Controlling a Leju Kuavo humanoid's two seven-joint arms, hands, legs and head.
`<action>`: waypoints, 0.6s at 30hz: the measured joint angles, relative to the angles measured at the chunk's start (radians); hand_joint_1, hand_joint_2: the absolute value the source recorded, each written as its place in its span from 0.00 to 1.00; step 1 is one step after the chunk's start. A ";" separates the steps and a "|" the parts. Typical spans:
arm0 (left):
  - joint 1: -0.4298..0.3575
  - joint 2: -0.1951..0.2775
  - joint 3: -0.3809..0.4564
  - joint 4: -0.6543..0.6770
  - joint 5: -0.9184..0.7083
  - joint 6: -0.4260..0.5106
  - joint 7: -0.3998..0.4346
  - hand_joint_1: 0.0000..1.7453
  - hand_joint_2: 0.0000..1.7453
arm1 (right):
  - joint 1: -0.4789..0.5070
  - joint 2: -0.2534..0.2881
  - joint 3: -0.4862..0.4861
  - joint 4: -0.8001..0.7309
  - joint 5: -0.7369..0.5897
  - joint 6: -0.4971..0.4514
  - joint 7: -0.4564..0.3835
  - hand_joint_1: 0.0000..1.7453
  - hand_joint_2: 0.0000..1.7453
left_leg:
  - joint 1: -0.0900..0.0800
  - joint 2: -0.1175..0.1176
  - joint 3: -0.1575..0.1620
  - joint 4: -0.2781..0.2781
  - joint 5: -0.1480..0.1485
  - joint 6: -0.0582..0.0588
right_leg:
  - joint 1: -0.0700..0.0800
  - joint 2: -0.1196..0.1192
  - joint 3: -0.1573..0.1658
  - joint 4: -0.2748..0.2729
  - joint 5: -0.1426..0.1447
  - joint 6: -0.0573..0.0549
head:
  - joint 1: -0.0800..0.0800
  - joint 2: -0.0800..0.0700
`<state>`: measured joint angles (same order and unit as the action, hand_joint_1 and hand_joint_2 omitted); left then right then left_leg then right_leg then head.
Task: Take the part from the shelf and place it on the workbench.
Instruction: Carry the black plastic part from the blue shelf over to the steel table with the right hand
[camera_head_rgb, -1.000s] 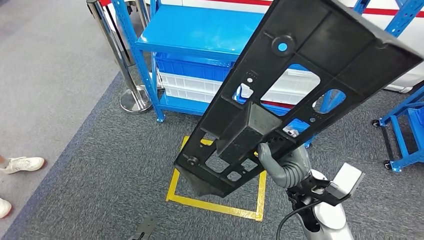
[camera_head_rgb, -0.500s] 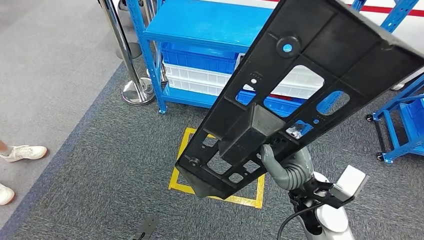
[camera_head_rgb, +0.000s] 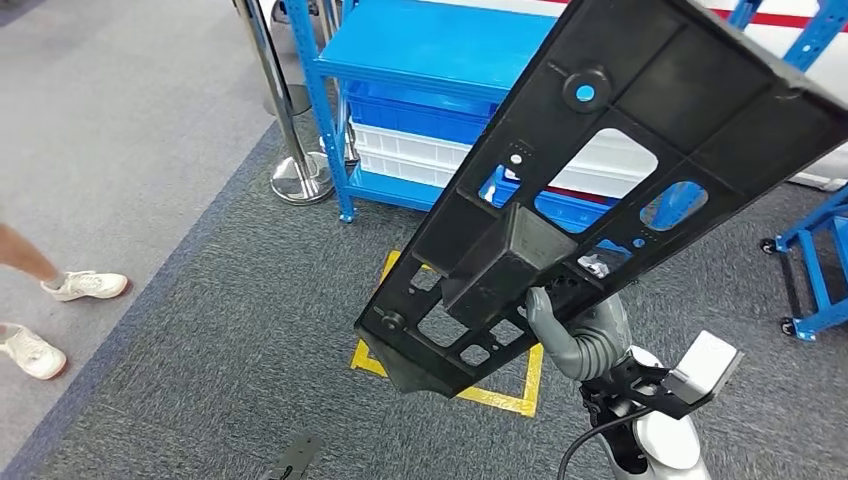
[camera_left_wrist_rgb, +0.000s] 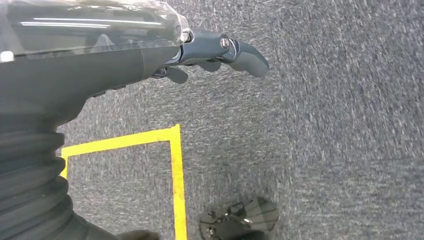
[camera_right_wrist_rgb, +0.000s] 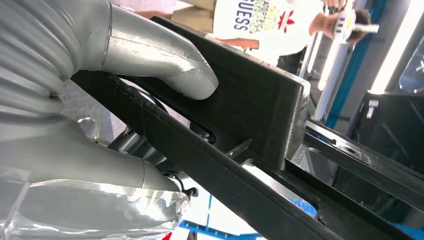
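A long black plastic part (camera_head_rgb: 640, 130) with several cut-outs runs slantwise through the head view, lifted above the floor. My right hand (camera_head_rgb: 580, 335) grips it from below, near its lower end, beside a raised box-shaped block. In the right wrist view the grey thumb (camera_right_wrist_rgb: 165, 60) presses on the part's (camera_right_wrist_rgb: 260, 100) flat black rib and the palm lies under it. My left hand (camera_left_wrist_rgb: 210, 50) hangs over the grey carpet, fingers stretched out and holding nothing.
A blue shelf (camera_head_rgb: 440, 45) with blue and white bins (camera_head_rgb: 400, 150) stands ahead, a chrome stanchion (camera_head_rgb: 300, 180) to its left. A yellow tape square (camera_head_rgb: 500, 395) marks the carpet below the part. A person's feet (camera_head_rgb: 90, 285) are at left, a blue cart (camera_head_rgb: 815, 270) at right.
The whole view has shifted: shelf, stanchion and tape square have slid right in the picture. The part stays in my right hand at the same tilt. The person's feet have stayed in place.
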<state>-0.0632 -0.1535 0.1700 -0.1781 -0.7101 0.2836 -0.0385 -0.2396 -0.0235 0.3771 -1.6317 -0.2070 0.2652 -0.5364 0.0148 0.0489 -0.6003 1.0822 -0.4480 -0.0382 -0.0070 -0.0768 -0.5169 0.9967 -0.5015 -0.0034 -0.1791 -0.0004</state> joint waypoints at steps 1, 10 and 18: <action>-0.001 0.000 0.000 0.000 0.000 0.000 0.000 0.00 1.00 | 0.000 0.000 0.000 0.000 0.001 0.000 0.000 1.00 1.00 | -0.004 0.012 0.016 -0.033 0.004 0.005 | 0.003 -0.007 -0.001 0.006 -0.003 0.005 | 0.000 0.000; -0.005 -0.001 0.000 0.000 -0.001 0.000 0.002 0.00 1.00 | 0.003 -0.005 -0.003 -0.003 0.002 0.002 0.000 1.00 1.00 | -0.007 -0.069 -0.006 -0.063 0.019 0.065 | -0.006 0.071 -0.130 0.282 -0.151 0.031 | 0.001 0.000; -0.007 -0.006 -0.001 0.000 -0.003 -0.001 0.003 0.00 1.00 | 0.007 -0.009 -0.012 -0.010 0.003 0.002 0.000 1.00 1.00 | -0.008 -0.165 -0.026 -0.059 0.044 0.039 | -0.002 0.150 -0.020 0.030 0.001 0.002 | 0.001 0.000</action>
<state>-0.0698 -0.1595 0.1690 -0.1781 -0.7131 0.2831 -0.0354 -0.2322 -0.0324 0.3649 -1.6414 -0.2040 0.2670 -0.5365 0.0071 -0.1157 -0.6265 1.0229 -0.4044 0.0006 -0.0095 0.0737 -0.5372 1.0267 -0.5005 -0.0017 -0.1784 -0.0004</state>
